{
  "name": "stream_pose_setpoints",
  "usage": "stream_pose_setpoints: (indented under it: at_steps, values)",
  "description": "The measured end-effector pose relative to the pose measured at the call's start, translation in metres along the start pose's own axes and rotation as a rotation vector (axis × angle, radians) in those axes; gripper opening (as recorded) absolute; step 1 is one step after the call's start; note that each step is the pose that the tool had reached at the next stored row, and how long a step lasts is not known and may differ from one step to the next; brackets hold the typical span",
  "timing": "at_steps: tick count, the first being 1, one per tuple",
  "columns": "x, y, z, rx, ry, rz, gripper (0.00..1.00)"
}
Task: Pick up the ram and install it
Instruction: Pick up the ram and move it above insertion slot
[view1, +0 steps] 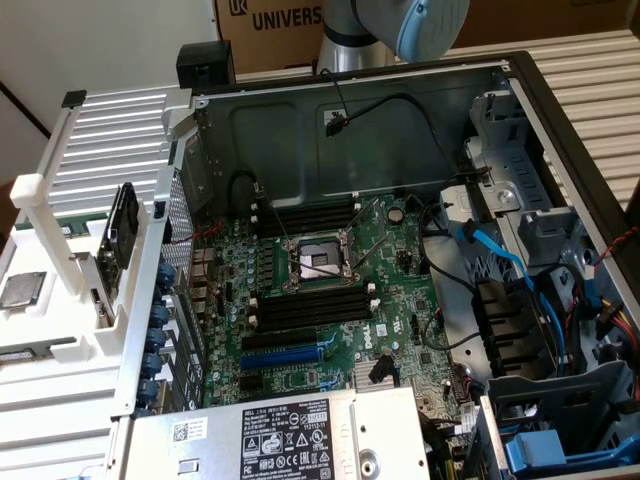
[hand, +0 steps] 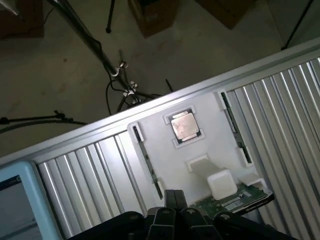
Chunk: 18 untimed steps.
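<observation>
The pincer (hand: 175, 201) had its fingers pressed together, and nothing was between them. It hung above a white holder (hand: 210, 120) that lay on the counter (view1: 120, 150), at the exterior view's left of the open computer case (view1: 420, 110). The ram (view1: 60, 228) stood, as a thin green strip on its long edge, in a slot of this holder, behind a white post (view1: 38, 190), well apart from the motherboard (view1: 390, 320). A processor chip (hand: 183, 125) lay near one edge of the holder.
</observation>
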<state>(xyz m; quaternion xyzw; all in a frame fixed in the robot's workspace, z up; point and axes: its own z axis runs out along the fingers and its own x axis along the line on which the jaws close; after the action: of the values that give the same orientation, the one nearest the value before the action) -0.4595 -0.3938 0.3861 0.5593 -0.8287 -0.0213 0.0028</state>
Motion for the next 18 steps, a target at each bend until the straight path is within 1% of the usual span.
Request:
stream_pose_setpoints:
  at_steps: [4, 7, 12, 18]
  values:
    - [0.000, 0.0003, 0.0015, 0.0007, -0.0006, -0.001, 0.10]
    - [0.001, 0.0014, 0.0058, 0.0012, -0.0003, -0.004, 0.10]
    - [0.003, 0.0062, 0.0130, 0.0030, -0.0003, -0.017, 0.10]
    - [0.003, 0.0060, 0.0200, 0.0008, 0.0040, -0.124, 0.10]
